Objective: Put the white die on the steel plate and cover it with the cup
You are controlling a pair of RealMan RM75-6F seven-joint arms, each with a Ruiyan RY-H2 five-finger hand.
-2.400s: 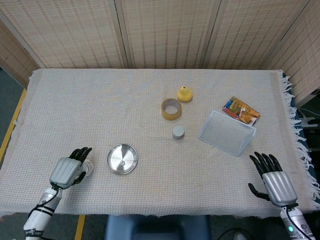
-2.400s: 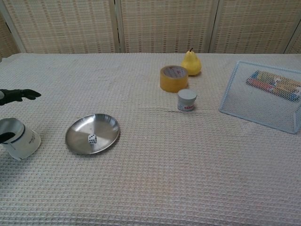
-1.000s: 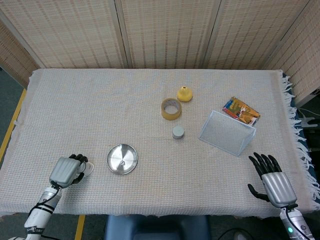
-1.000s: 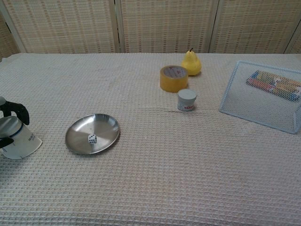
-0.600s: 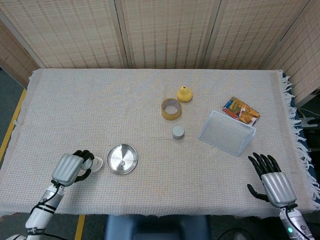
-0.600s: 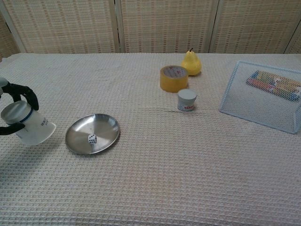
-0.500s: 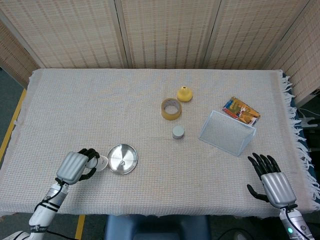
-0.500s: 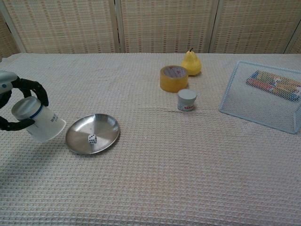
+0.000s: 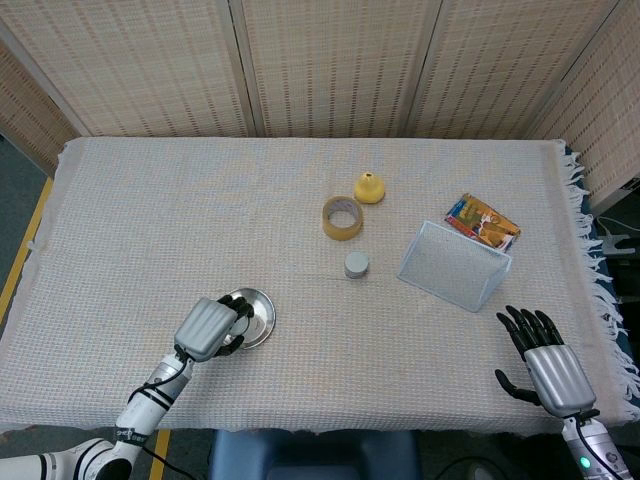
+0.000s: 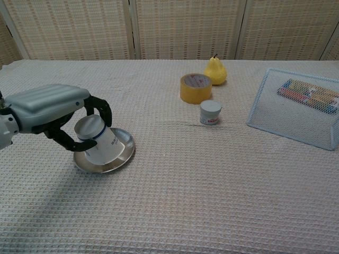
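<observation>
My left hand (image 10: 50, 108) (image 9: 208, 327) grips a white paper cup (image 10: 98, 142), upside down and tilted, its rim low over the steel plate (image 10: 124, 142) (image 9: 259, 308). The cup and hand hide the white die, which I cannot see in either view. My right hand (image 9: 553, 369) hovers open near the table's front right corner, fingers spread, holding nothing.
A yellow pear (image 10: 215, 70), a tape roll (image 10: 195, 88) and a small jar (image 10: 211, 112) stand mid-table. A wire basket (image 10: 296, 108) lies at the right with a colourful packet (image 9: 482, 221) behind it. The table's front edge runs close to both hands.
My left hand closed on the cup, lifted it and carried it right, from beside the plate to over it. The die, visible on the plate before, is now hidden.
</observation>
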